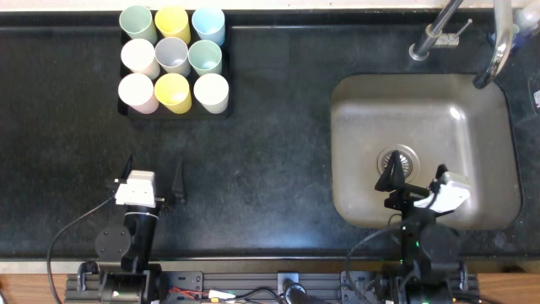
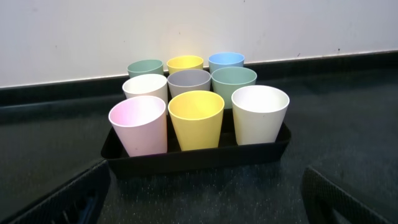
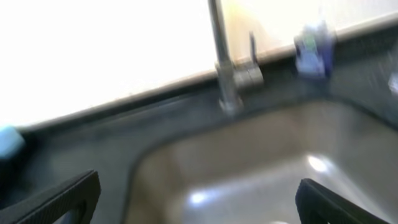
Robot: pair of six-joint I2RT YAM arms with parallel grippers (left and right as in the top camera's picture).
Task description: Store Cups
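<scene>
Cups (image 2: 196,118) are packed upright in a tray (image 2: 186,163) on the surface (image 1: 270,127); judged light, stiff, slick, each is best pinched over its rim. Left hand (image 1: 153,176) and right hand (image 1: 415,177) are held apart.

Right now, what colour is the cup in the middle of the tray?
Grey: the middle cup shows best in the left wrist view.

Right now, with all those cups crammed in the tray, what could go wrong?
The cups stand packed close in the tray, so a finger of the open left gripper pushed between them could tip a neighbour. The right gripper hangs over the sink; a cup slipping there might fall in.
</scene>
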